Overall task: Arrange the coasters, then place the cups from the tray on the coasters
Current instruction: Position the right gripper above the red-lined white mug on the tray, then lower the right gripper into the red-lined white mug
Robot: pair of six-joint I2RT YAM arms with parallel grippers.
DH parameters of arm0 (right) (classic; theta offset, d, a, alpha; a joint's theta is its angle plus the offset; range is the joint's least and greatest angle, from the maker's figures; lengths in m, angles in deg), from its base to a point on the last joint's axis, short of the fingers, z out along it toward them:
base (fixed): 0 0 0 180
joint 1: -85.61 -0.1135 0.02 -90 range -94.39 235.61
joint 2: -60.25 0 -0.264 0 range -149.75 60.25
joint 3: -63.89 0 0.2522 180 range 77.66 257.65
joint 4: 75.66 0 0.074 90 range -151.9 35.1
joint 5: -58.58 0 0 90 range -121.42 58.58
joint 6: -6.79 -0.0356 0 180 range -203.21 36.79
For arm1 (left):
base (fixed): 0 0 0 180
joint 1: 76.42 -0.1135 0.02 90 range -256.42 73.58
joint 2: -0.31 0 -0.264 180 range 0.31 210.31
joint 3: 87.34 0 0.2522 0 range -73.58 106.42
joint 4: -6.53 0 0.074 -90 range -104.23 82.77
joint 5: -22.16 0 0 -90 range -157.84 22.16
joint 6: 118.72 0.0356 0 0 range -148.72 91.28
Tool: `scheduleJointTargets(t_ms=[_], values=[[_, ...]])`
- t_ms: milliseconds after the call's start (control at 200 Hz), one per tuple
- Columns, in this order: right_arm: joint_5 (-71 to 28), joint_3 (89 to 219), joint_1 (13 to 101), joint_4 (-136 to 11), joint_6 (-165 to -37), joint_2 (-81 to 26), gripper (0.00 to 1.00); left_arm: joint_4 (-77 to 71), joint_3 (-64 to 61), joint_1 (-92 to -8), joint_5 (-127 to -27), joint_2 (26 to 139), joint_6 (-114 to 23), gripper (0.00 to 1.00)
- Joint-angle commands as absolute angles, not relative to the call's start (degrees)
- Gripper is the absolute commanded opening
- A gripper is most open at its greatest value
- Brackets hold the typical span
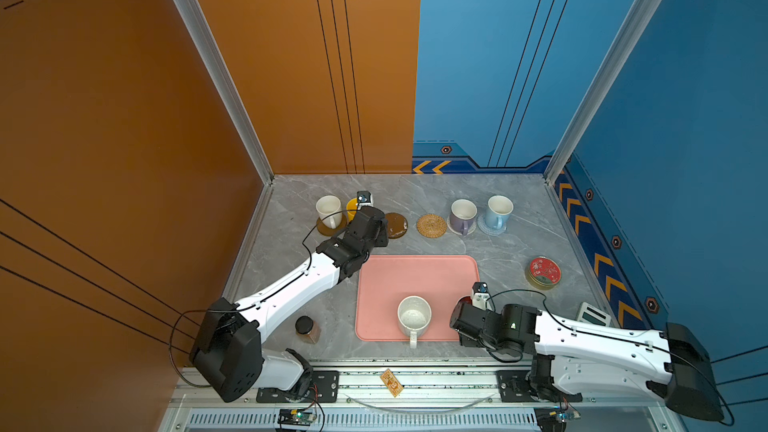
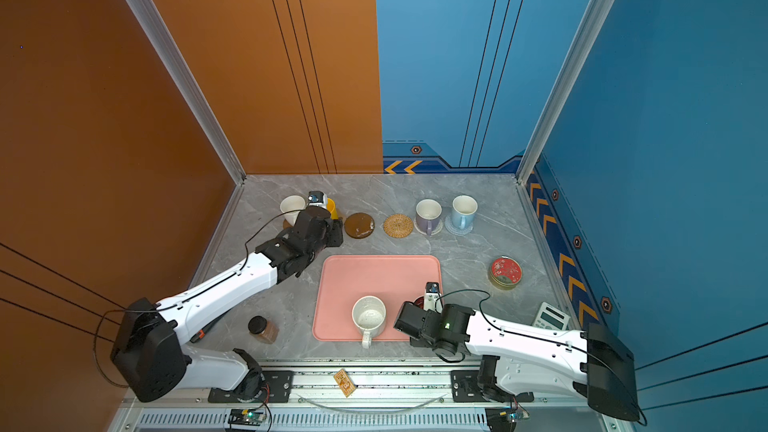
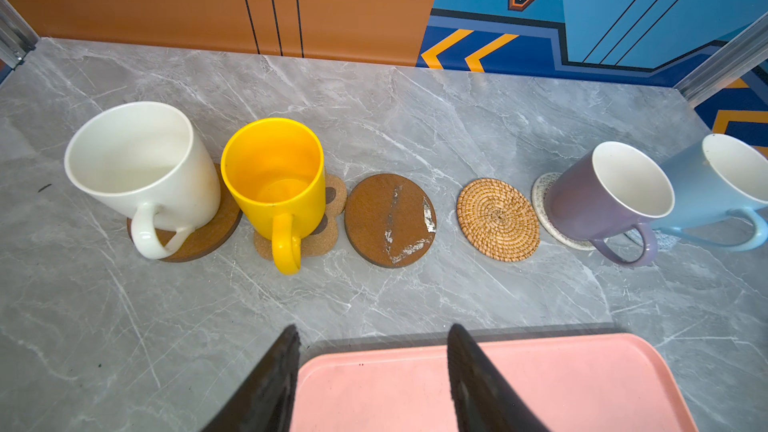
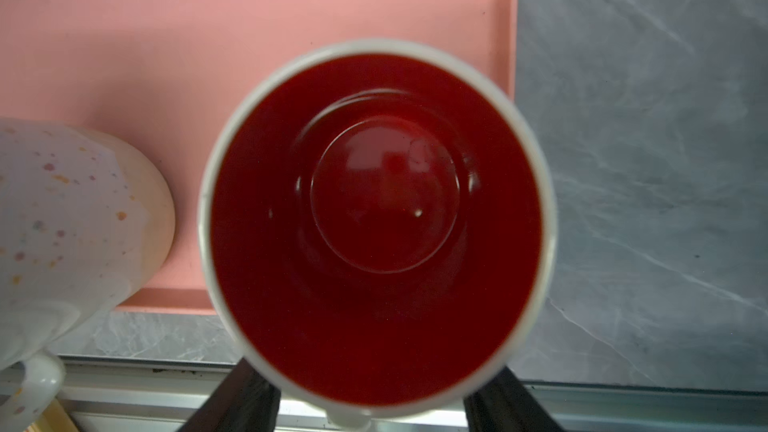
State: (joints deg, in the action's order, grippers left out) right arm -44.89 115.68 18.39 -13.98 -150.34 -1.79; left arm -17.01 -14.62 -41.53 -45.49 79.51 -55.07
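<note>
At the far left of the back row, the white mug (image 3: 141,168) stands on a brown disc (image 3: 208,238), and the yellow mug (image 3: 274,176) beside it stands on the paw-shaped coaster (image 3: 320,243). Next come a bare brown disc (image 3: 388,220) and a bare rattan coaster (image 3: 498,219). After them the lavender mug (image 3: 602,197) stands on the cream woven coaster (image 3: 542,201), and the light blue mug (image 3: 706,184) on the pale blue-grey coaster (image 1: 483,224).

The left gripper (image 3: 374,328) hangs over the far edge of the pink tray (image 1: 415,280), its jaws apart and empty.

Two mugs remain on the tray. The speckled mug (image 1: 414,317) is near the front, and the red-lined mug (image 4: 378,222) is at the right edge. The right gripper (image 4: 374,388) flanks the red-lined mug, but I cannot tell whether it grips it.

An off-centre squeeze could tip this mug, or its base could catch on the low rim. A sideways swing would likely knock the speckled mug just beside it. On the way to a bare coaster, the load may clip the left arm, which hangs near that gap, or a neighbouring mug.
</note>
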Motion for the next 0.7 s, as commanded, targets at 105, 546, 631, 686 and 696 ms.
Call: scheduleJointTargets(t_ms=[105,546,631,686,696], values=[[-42.76,115.1,19.57,-16.22,-148.5,-3.77,0.52,-17.16,-13.05,-42.3,-46.49,80.51,-54.56,0.58],[-42.12,115.02,20.58,-16.19,-149.41,-7.14,0.37,-17.37,-12.67,-42.5,-46.91,81.34,-54.49,0.58],[-42.05,114.99,20.71,-16.17,-149.56,-7.33,0.31,-17.42,-12.67,-42.68,-46.9,81.3,-54.59,0.58],[-42.05,114.96,20.71,-15.98,-149.7,-7.42,0.28,-17.42,-12.68,-42.63,-46.97,81.32,-54.6,0.58],[-42.05,115.0,20.72,-15.94,-149.8,-7.38,0.28,-17.42,-12.67,-42.6,-46.95,81.34,-54.62,0.58]])
